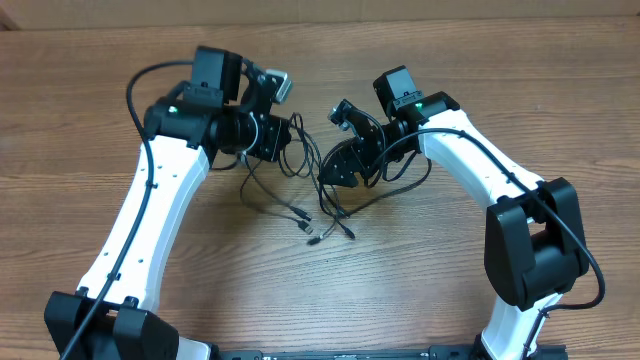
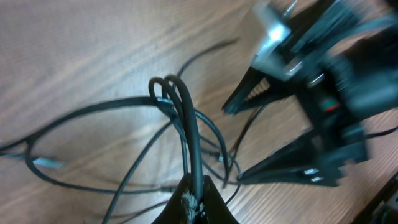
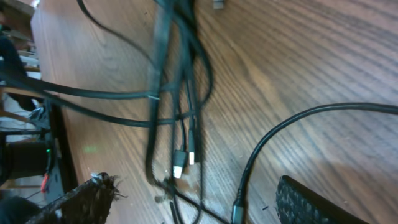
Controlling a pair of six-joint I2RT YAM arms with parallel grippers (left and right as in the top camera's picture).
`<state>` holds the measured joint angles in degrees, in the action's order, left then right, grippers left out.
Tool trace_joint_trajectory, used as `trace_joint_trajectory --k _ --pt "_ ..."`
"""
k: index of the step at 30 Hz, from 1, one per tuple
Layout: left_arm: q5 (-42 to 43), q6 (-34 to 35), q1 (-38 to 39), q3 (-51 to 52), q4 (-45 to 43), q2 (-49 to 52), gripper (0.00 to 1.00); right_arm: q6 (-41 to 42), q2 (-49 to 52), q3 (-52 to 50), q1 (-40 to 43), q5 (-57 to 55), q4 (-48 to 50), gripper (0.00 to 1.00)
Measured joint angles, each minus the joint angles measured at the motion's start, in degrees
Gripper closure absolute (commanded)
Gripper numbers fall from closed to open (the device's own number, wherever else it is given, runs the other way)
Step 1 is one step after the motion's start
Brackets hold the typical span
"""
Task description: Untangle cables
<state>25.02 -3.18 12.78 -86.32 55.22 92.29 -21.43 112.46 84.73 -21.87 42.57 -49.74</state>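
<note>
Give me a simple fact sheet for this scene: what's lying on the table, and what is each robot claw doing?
surface: brown wood-grain table
items: thin black flexible cables, crossing in overlapping loops
plug ends: small silver-tipped plugs, lying on the wood
left gripper: shut on one of the cables
right gripper: open over the tangle, gripping nothing
arms: both reach toward the middle, grippers close together
progress: cables not yet separated

Thin black cables (image 1: 278, 202) are lying tangled on the brown wooden table (image 1: 420, 290) between the left gripper (image 1: 283, 140) and right gripper (image 1: 343, 170), their silver-tipped plugs (image 1: 312, 233) pointing nearward.
</note>
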Motion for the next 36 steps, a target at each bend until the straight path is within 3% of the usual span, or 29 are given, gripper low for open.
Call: trace_joint_trajectory --k 7,12,20,23,25,27,33,36 --pt "0.55 -0.04 0.0 -6.64 3.39 0.0 0.96 2.43 -0.02 0.0 0.09 -1.22 1.6 0.12" --pt "0.5 -0.04 0.0 -6.73 4.37 0.0 0.96 3.19 -0.02 0.0 0.09 -0.22 1.53 0.16" --pt "-0.37 -0.04 0.0 -6.73 6.38 0.0 0.96 3.58 -0.02 0.0 0.09 2.12 1.64 0.49" --pt "-0.39 -0.04 0.0 -6.73 6.56 0.0 0.96 3.65 -0.02 -0.02 0.09 3.56 1.64 0.55" --pt "-0.39 -0.04 0.0 -6.73 6.62 0.0 0.95 3.43 -0.02 -0.02 0.13 4.31 1.79 0.69" --pt "-0.39 -0.04 0.0 -6.73 6.78 0.0 0.95 3.3 -0.02 -0.02 0.26 5.35 2.01 0.96" --pt "-0.37 -0.22 0.0 -6.01 5.55 0.0 0.95 3.39 -0.02 -0.02 2.93 11.39 1.44 0.96" --pt "-0.28 -0.66 0.0 -4.04 3.43 0.0 0.96 3.28 0.0 -0.02 5.22 15.23 -0.68 0.84"
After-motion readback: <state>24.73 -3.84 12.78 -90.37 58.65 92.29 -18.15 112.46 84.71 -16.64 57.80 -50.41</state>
